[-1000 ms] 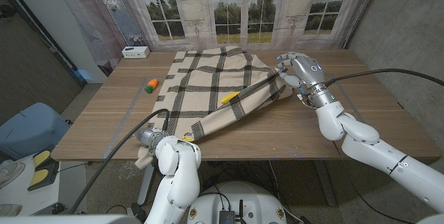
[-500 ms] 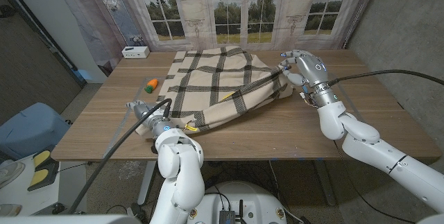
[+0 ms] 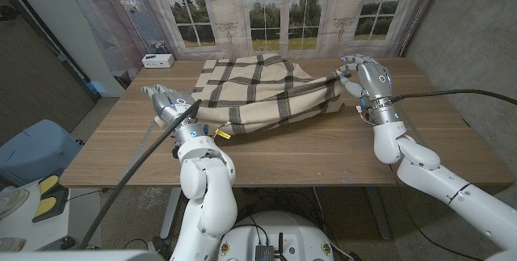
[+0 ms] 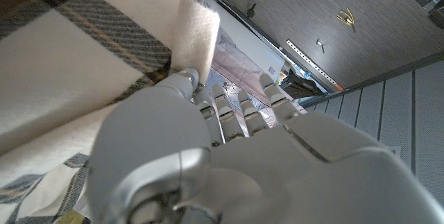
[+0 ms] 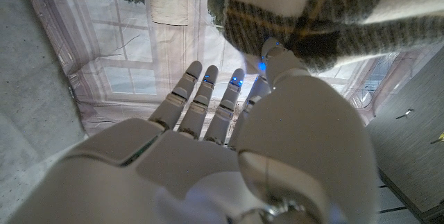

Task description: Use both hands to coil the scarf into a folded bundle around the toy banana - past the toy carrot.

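The cream scarf (image 3: 258, 91) with dark plaid lines lies bunched in a long fold across the far middle of the table. My left hand (image 3: 167, 103) is raised at the scarf's left end; in the left wrist view its thumb (image 4: 182, 80) presses against the scarf's edge (image 4: 83, 57) while the other fingers reach past it. My right hand (image 3: 365, 75) holds the scarf's right end well above the table, with the fabric (image 5: 312, 9) draped over its thumb (image 5: 277, 54). A small yellow tag on the cable at my left wrist shows at the fold's near left corner.
A small white box (image 3: 157, 61) sits at the table's far left corner. A curtain backdrop with printed windows (image 3: 283, 10) hangs right behind the table's far edge. Bare wood (image 3: 307, 152) lies between the scarf and the near edge. A black cable (image 3: 145, 160) runs along my left arm.
My left hand rose from the table's front edge up and to the far left, dragging the scarf's near corner back into a tighter fold. It now covers the carrot's spot. My right hand shifted slightly right.
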`<state>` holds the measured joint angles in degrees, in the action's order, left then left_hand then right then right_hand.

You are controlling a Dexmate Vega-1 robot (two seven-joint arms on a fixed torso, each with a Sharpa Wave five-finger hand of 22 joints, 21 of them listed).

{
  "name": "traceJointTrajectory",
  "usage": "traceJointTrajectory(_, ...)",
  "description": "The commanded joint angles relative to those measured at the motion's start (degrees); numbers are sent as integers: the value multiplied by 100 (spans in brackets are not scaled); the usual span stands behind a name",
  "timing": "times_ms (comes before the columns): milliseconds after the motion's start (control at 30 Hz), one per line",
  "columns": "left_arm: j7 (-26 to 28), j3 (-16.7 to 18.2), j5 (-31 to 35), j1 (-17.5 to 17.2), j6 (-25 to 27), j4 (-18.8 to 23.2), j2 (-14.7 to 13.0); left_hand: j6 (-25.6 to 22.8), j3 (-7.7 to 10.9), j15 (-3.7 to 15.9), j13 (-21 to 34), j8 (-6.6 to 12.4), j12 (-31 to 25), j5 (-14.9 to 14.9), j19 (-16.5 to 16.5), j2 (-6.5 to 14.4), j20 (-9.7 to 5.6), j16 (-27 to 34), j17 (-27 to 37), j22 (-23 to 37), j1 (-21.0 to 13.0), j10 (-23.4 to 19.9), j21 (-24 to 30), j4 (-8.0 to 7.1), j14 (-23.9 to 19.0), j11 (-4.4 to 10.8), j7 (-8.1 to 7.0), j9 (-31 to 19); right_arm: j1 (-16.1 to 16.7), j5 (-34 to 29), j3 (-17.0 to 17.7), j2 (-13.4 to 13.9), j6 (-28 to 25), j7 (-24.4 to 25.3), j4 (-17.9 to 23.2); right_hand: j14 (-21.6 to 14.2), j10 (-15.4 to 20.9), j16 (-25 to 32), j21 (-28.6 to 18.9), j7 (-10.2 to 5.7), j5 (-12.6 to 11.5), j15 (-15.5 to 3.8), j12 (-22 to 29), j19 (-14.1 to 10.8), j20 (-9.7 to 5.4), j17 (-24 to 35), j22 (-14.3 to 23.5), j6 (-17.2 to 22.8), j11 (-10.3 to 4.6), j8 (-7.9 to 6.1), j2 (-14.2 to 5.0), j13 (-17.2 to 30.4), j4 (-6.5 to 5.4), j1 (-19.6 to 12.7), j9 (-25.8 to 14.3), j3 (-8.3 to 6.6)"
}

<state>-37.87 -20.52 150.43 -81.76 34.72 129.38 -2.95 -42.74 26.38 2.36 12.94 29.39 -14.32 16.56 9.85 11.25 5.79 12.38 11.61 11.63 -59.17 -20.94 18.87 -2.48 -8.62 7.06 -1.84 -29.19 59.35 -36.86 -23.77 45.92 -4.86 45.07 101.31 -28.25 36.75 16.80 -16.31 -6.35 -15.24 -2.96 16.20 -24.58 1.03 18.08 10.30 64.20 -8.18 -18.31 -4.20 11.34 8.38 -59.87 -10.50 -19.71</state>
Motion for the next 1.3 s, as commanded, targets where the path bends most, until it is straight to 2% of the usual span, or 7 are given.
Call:
traceJointTrajectory(33,456,222,-638,614,-367,252,-339,21,27,122,20,454,-1,57,66,-12,2,6,6,24,27,-55,38,-42,-54,2,-37,-101,-292,153,-33,-221,-64,499,-445,-44,35,-14,20,674,21,-897,-22,-27,8,6,15,751,-36,-22,1,10,8,33,-16,-48)
traceJointTrajectory(167,341,361,-759,947,-531,161,-489,44,41,135,30,526,5,77,82,-23,-8,-3,4,24,33,-58,50,-57,-58,3,-44,-183,-523,202,-124,-340,-4,607,-699,-42,38,-24,28,659,26,-896,-36,-27,22,6,15,760,-45,-20,6,11,6,44,-17,-64)
traceJointTrajectory(433,147,575,-1257,1659,-789,-208,-997,72,64,159,47,657,18,108,99,-42,-37,-22,-2,24,38,-62,67,-72,-55,14,-53,-322,-993,296,-333,-593,46,773,-1208,-49,35,-32,37,663,33,-895,-56,-24,26,7,15,764,-45,-14,10,12,2,58,-17,-83)
traceJointTrajectory(667,218,584,-1767,2180,-711,-657,-1492,85,75,164,56,740,25,125,115,-55,-66,-30,-6,23,39,-71,79,-76,-64,17,-63,-405,-1296,373,-491,-761,33,924,-1544,-54,38,-41,46,673,39,-895,-71,-22,32,7,15,768,-47,-9,14,13,1,69,-18,-101)
traceJointTrajectory(933,266,478,-2317,2791,-529,-1286,-1916,101,91,195,59,854,29,144,129,-67,-91,-39,-12,22,39,-105,93,-76,-80,28,-78,-517,-1738,409,-739,-949,39,1024,-2019,-57,55,-52,57,679,46,-891,-84,-19,37,7,16,769,-42,-1,21,14,-1,84,-19,-122)
traceJointTrajectory(1300,369,9,-2938,3591,-373,-2014,-2458,120,107,221,61,984,43,158,143,-80,-123,-49,-18,20,39,-131,108,-72,-98,29,-103,-640,-2406,415,-1156,-1207,85,1107,-2802,-67,56,-67,69,668,55,-895,-113,-25,38,7,16,772,-49,9,29,16,1,99,-20,-159)
